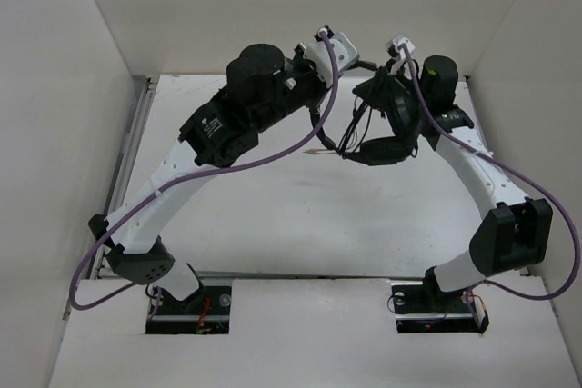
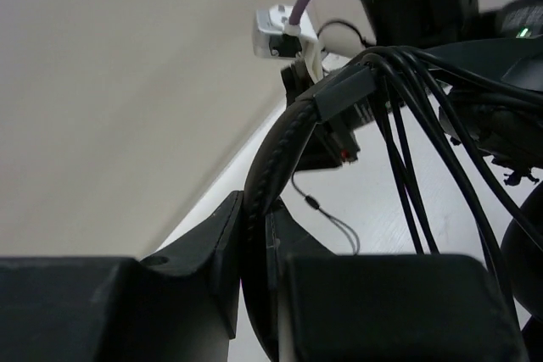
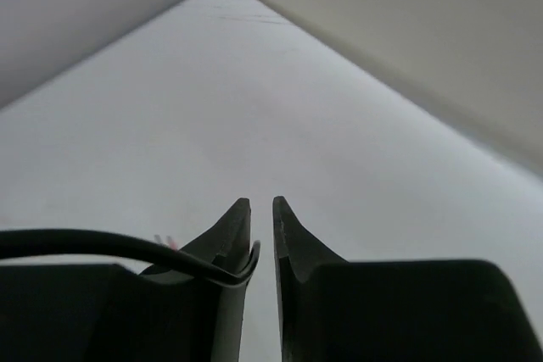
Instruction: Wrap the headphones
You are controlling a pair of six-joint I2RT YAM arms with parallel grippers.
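Observation:
The black headphones (image 1: 393,111) hang in the air over the back middle of the table, one earcup (image 1: 382,150) lowest. My left gripper (image 1: 350,63) is shut on the padded headband (image 2: 273,158); in the left wrist view the gripper (image 2: 254,203) has the band pinched between its jaws. Several turns of the thin black cable (image 2: 399,133) run over the band and hang down (image 1: 350,129). My right gripper (image 1: 393,68) is just right of the band's top. In the right wrist view the gripper (image 3: 261,203) has its jaws almost together, with the cable (image 3: 127,247) hooked over the left finger into the narrow gap.
White walls close in the table (image 1: 300,215) on the left, back and right. A thin loose end of the cable hangs in the air by the headphones. Purple robot cables (image 1: 273,156) loop along both arms. The arm bases (image 1: 191,302) stand at the near edge.

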